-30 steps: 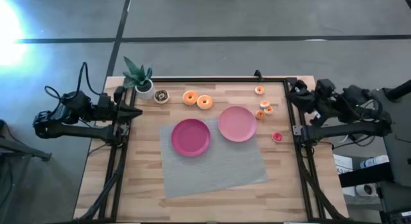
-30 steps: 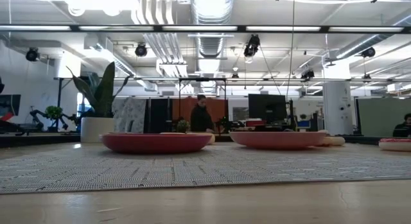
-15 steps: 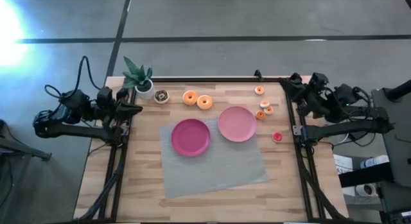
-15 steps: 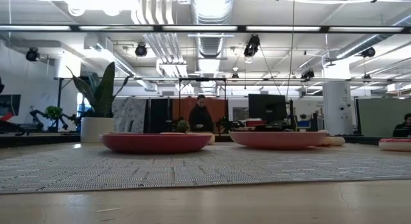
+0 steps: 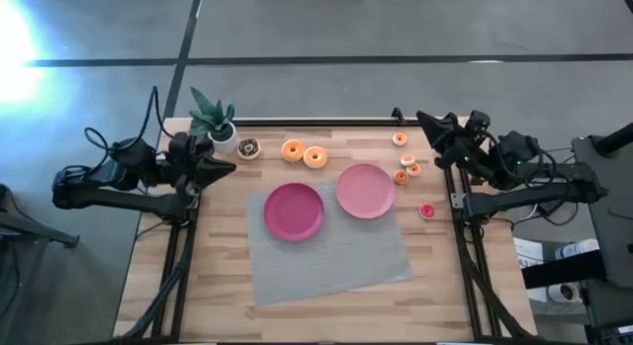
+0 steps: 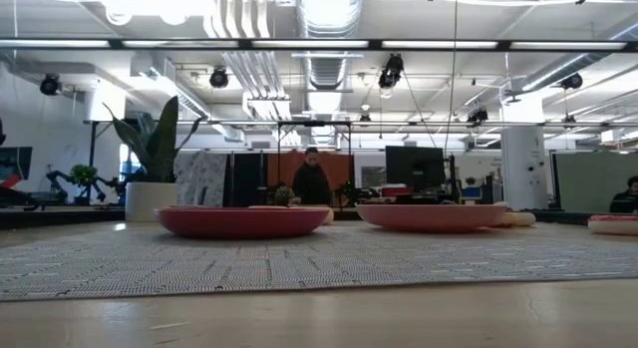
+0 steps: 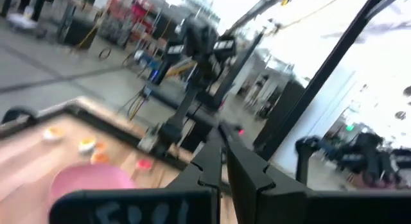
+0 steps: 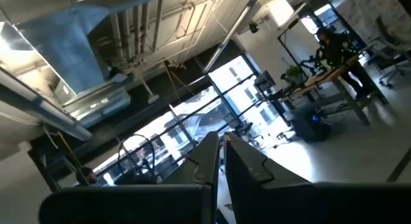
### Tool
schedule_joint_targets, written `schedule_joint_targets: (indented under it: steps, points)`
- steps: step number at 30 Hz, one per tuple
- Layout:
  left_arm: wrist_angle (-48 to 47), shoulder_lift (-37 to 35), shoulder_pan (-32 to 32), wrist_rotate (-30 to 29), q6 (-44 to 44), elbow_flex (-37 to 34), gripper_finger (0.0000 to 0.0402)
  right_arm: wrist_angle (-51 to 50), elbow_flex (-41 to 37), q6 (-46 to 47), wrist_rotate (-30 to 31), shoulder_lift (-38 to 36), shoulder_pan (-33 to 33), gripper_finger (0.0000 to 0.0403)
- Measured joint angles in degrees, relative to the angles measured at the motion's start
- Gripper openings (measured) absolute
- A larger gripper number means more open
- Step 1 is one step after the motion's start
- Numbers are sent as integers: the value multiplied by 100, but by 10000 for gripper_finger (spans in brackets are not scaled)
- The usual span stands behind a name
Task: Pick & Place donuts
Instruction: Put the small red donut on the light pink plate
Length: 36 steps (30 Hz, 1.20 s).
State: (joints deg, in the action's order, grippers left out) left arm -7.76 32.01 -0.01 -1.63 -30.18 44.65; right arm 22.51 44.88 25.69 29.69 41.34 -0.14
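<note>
Three larger donuts lie on the wood near the far edge: a dark brown one (image 5: 248,147), an orange one (image 5: 292,150) and an iced one (image 5: 316,157). Tiny donuts sit right of the pink plate (image 5: 400,139) (image 5: 407,161) (image 5: 401,177), and a red one (image 5: 426,211) lies nearer. My left gripper (image 5: 226,168) is shut and hovers over the table's left edge, pointing right. My right gripper (image 5: 423,118) is shut above the far right corner, pointing left. In their wrist views the left gripper's fingers (image 7: 221,131) and the right gripper's fingers (image 8: 220,139) meet. Neither shows in the low view.
A magenta plate (image 5: 294,211) and a pink plate (image 5: 365,191) rest on a grey mat (image 5: 326,261). A small potted plant (image 5: 213,120) stands at the far left corner, beside the dark donut. A black frame rail (image 5: 326,122) borders the table.
Both arms have come off their resting places at the table's sides. The left gripper has moved toward the table's right, over its left edge. The right gripper has moved toward the table's left and far corner, tipping upward. No donut has moved.
</note>
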Motion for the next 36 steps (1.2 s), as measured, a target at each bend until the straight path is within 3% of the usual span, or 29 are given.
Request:
schedule_joint_targets:
  steps: [4, 6, 10, 13, 19, 25, 30, 34, 36]
  points:
    - [680, 78, 0, 0, 29, 0, 0, 131, 2, 284, -703, 140, -27, 18]
    - [839, 85, 2, -104, 52, 1, 0, 118, 2, 314, -732, 232, -35, 18]
    - [676, 85, 2, -971, 79, 1, 6, -184, 3, 404, -385, 358, -67, 39]
    - [521, 114, 4, -1198, 6, 1, 31, -1406, 214, 728, -265, 372, -161, 78]
    - [-123, 237, 2, -1683, -268, 1, 111, -5381, 1330, 1773, -210, 692, -392, 161]
    - [-1024, 483, 3, -1898, -641, 1, 136, -9073, 2223, 3059, -765, 1537, -630, 191]
    - [-1286, 770, 55, -1904, -757, 1, 131, -10024, 2079, 3284, -1693, 2259, -678, 185]
    - [-1402, 944, 90, -1899, -923, 0, 130, -10023, 1546, 3195, -2497, 2727, -677, 174]
    - [-1470, 996, 90, -1890, -1007, -8, 130, -10041, 1257, 3173, -2613, 2875, -671, 170]
